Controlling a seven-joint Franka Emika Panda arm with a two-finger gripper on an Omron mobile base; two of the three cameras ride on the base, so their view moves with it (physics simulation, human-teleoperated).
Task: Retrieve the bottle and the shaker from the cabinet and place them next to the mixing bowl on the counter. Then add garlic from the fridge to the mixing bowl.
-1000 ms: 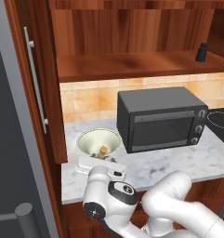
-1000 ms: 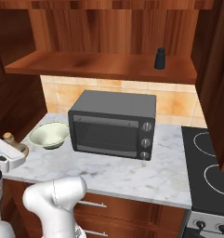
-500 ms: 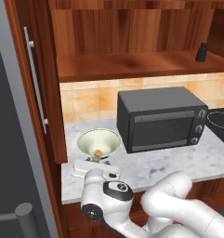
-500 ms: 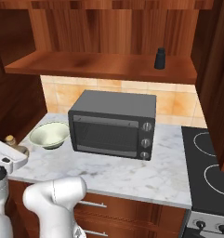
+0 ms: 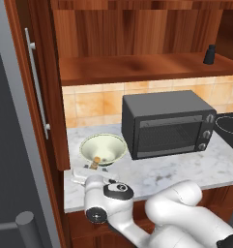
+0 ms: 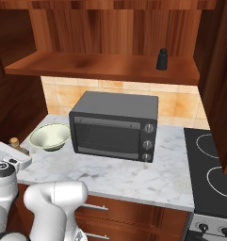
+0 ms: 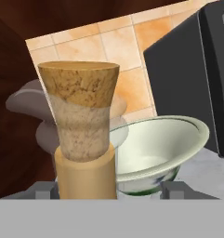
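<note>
My gripper (image 5: 94, 167) (image 6: 10, 153) hovers at the counter's (image 5: 176, 169) front left corner, shut on the bottle (image 5: 95, 160) (image 6: 13, 141). The tan neck and cork of the bottle (image 7: 83, 116) rise upright between my fingertips in the hand view. Just behind it sits the pale cream-green mixing bowl (image 5: 85, 144) (image 6: 50, 135) (image 7: 164, 144); from the left base view the cork overlaps its front rim. The black shaker (image 5: 210, 54) (image 6: 162, 59) stands at the right end of the cabinet's wooden shelf (image 5: 137, 65) (image 6: 86, 63). The garlic is out of view.
A black microwave (image 5: 166, 123) (image 6: 115, 124) stands on the counter right of the bowl. The open cabinet door (image 5: 36, 82) with its silver handle hangs at the left, beside the grey fridge (image 5: 11, 145). A stove top (image 6: 211, 160) lies at the far right.
My hand with the bottle has drifted slightly left along the counter's front edge. The bowl, shaker and microwave have stayed put.
</note>
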